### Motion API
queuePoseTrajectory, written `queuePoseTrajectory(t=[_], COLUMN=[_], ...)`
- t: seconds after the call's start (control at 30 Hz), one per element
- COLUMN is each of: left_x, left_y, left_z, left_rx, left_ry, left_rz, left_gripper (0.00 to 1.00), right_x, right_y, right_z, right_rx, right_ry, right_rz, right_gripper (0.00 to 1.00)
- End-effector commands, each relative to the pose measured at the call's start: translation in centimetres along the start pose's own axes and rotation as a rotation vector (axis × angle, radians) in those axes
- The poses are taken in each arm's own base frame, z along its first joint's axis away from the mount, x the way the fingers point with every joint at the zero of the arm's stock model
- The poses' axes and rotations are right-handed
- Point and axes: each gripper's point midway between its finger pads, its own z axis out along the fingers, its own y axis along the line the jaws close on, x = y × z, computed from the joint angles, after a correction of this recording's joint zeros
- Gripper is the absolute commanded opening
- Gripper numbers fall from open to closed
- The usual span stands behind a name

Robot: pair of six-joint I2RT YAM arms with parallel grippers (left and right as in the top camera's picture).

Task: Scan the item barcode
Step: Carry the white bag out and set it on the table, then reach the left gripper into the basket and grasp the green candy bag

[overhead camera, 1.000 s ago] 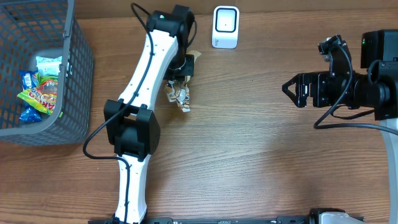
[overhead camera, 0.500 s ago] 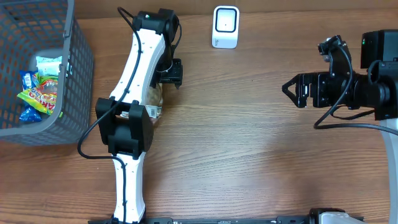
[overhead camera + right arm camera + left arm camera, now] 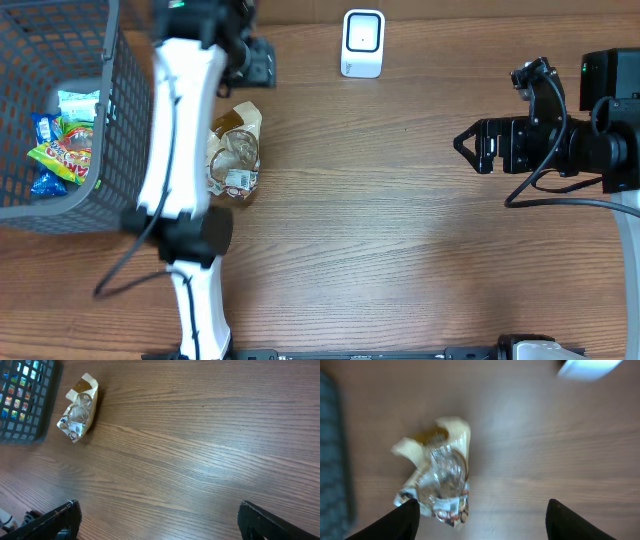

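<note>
The left end effector (image 3: 482, 515) has released the snack packet (image 3: 235, 158) and lifted away, jaws wide and empty. The packet now lies on the table (image 3: 400, 230) beside the basket (image 3: 128, 150), apart from the scanner (image 3: 362, 43). The scan pass is probably over. The right end effector (image 3: 460, 143) is fully open and empty.

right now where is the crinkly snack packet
In the overhead view the snack packet lies loose on the table, left side, just right of the grey basket and down-left of the white scanner.

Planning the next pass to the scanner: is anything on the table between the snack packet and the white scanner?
Nothing visible. Bare table lies between the snack packet and the scanner; the left gripper hangs open above the packet, off that line.
</note>
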Motion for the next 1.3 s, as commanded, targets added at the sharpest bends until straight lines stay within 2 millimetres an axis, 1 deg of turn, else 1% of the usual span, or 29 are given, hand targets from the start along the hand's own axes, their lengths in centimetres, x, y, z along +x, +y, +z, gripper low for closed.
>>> queuePoseTrajectory(t=[0.0, 0.07, 0.13, 0.17, 0.23, 0.3, 0.37, 0.43, 0.5, 0.57, 0.73, 0.87, 0.93, 1.07, 1.2, 1.27], left_x=[-0.8, -0.1, 0.9, 1.5, 2.7, 4.0, 5.0, 5.5, 5.6, 5.6, 4.8, 2.9, 2.7, 3.7, 5.8, 6.9], left_y=[2.5, 4.9, 7.5, 9.1, 12.1, 15.2, 18.1, 20.7, 23.1, 25.3, 29.7, 32.7, 33.9, 35.7, 36.4, 36.9], left_z=[-13.0, -16.9, -20.0, -21.3, -23.1, -24.1, -24.3, -24.0, -23.1, -21.6, -16.0, -10.5, -7.6, -1.9, 3.1, 5.2], left_rx=[-0.029, -0.084, -0.132, -0.161, -0.216, -0.281, -0.346, -0.4, -0.458, -0.51, -0.54, -0.504, -0.498, -0.488, -0.485, -0.491], left_ry=[-0.334, -0.427, -0.494, -0.52, -0.549, -0.554, -0.54, -0.516, -0.483, -0.433, -0.298, -0.236, -0.192, -0.062, 0.089, 0.155], left_rz=[-0.049, -0.092, -0.148, -0.186, -0.265, -0.348, -0.424, -0.486, -0.536, -0.571, -0.656, -0.682, -0.708, -0.77, -0.804, -0.807], left_gripper=[0.75, 0.76, 0.77, 0.77, 0.76, 0.77, 0.76, 0.76, 0.78, 0.8, 0.84, 0.88, 0.89, 0.95, 0.98, 0.99], right_x=[-0.6, -0.6, -0.6, -0.6, -0.5, -0.4, -0.4, -0.5, -0.6, -0.6, -0.4, -0.4, -0.4, -0.4, -0.4, -0.4], right_y=[0.7, 0.7, 0.7, 0.7, 0.7, 0.7, 0.7, 0.7, 0.7, 0.7, 0.7, 0.7, 0.7, 0.7, 0.7, 0.7], right_z=[-0.8, -0.8, -0.8, -0.8, -0.8, -0.8, -0.8, -0.8, -0.8, -0.8, -0.8, -0.8, -0.8, -0.8, -0.8, -0.8], right_rx=[-0.014, -0.014, -0.014, -0.015, -0.015, -0.015, -0.015, -0.015, -0.015, -0.015, -0.016, -0.016, -0.016, -0.016, -0.015, -0.015], right_ry=[-0.034, -0.034, -0.034, -0.034, -0.03, -0.026, -0.028, -0.032, -0.035, -0.035, -0.028, -0.025, -0.025, -0.026, -0.027, -0.028], right_rz=[-0.017, -0.017, -0.017, -0.017, -0.015, -0.013, -0.014, -0.016, -0.017, -0.017, -0.013, -0.011, -0.012, -0.012, -0.013, -0.013], right_gripper=[1.0, 1.0, 1.0, 1.0, 1.0, 1.0, 1.0, 1.0, 1.0, 1.0, 1.0, 1.0, 1.0, 1.0, 1.0, 1.0])
